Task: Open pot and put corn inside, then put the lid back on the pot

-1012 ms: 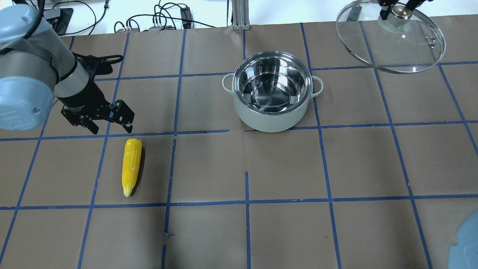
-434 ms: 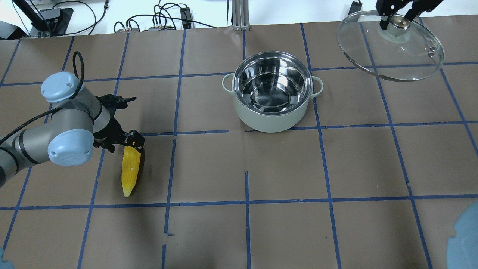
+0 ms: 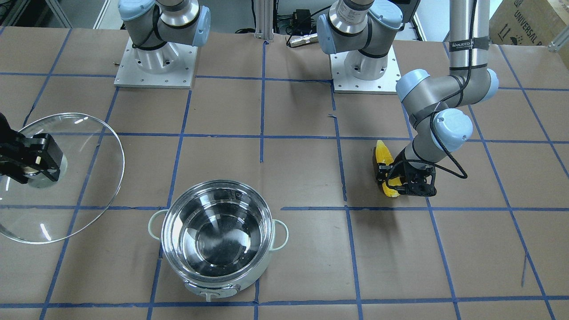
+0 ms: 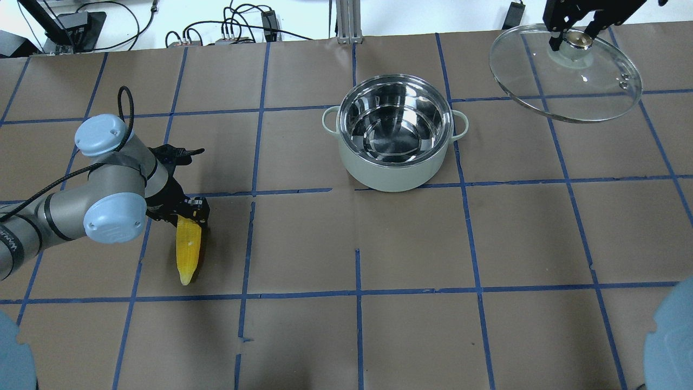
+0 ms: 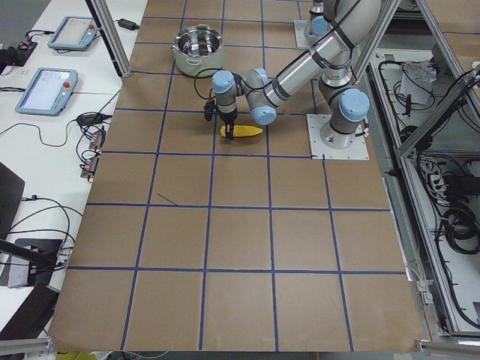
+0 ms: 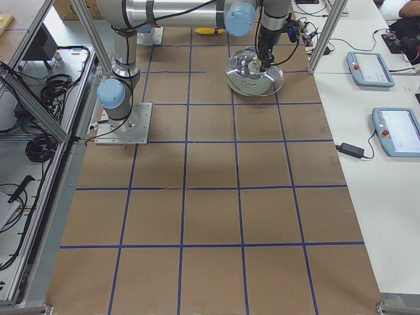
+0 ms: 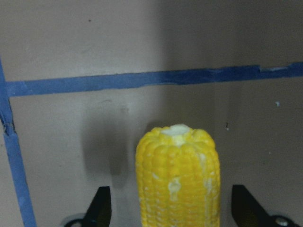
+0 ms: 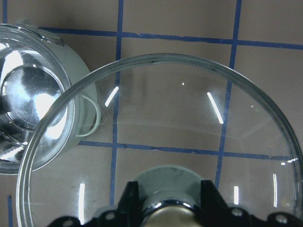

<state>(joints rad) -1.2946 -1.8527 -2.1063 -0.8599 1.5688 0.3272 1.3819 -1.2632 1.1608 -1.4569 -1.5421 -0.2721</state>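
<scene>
Two changes since a second ago: the left gripper point(image 4: 190, 212) has come down from above the table to the blunt end of the yellow ear of corn point(image 4: 188, 252), and its arm now lies low over the table. The clear glass dome lid point(image 4: 574, 86) has shifted only slightly at the far right.
Left gripper: jaws wide, one finger on each side of the corn's blunt end. The wrist view shows a strip of table between the corn and each finger, so it is not pinching yet.
Corn: lies flat on the brown paper table with a blue tape grid point(image 4: 411, 244), in its left half. The tapered tip points toward the robot, well apart from the pot.
Right gripper point(image 4: 574, 33): clamped on the lid's beige knob, holding the lid tilted and off the table, to the right of the pot.
Pot: the stainless-steel pot with a mint-white body point(image 4: 393, 165) stands uncovered near the table's middle, its shiny bottom showing.
</scene>
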